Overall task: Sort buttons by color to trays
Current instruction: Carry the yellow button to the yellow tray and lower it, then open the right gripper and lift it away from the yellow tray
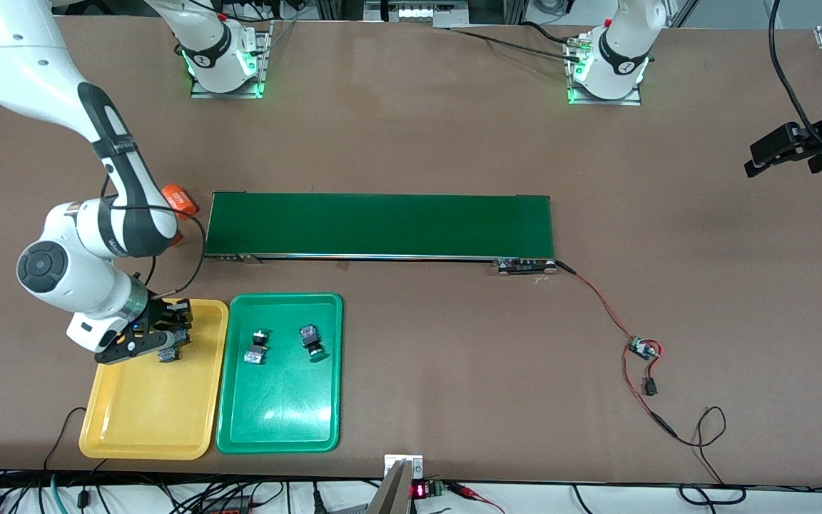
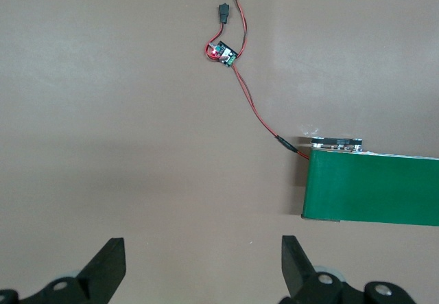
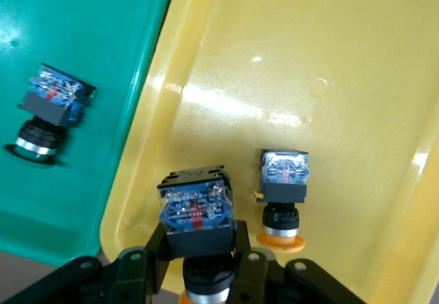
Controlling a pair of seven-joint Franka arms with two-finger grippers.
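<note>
Right gripper (image 1: pixel 168 341) is low over the yellow tray (image 1: pixel 161 421), at the tray's end nearest the conveyor belt (image 1: pixel 379 225). Its fingers are clenched on a yellow-capped button (image 3: pixel 197 215): in the right wrist view the black-and-blue switch block sits squarely between the two fingers, block end up, cap end down and mostly hidden by the gripper. Whether the held button touches the tray floor cannot be told.

A second yellow-capped button (image 3: pixel 283 195) lies on its side on the yellow tray floor just beside the held one, orange cap toward the belt, apart from the fingers.

Green tray (image 1: pixel 282 421) lies alongside the yellow tray, toward the left arm's end of the table. Two green-capped buttons lie in it, both in the half nearer the belt: one (image 1: pixel 256 348) closer to the yellow tray, the other (image 1: pixel 311 341) on its side with the cap pointing toward the front camera.

Left gripper (image 1: pixel 785 153) waits up in the air over bare table at its own end, fingers (image 2: pixel 106 270) spread wide, nothing between them.

An orange cylinder (image 1: pixel 178 199) lies at the belt's end on the right arm's side, partly hidden by that arm.
</note>
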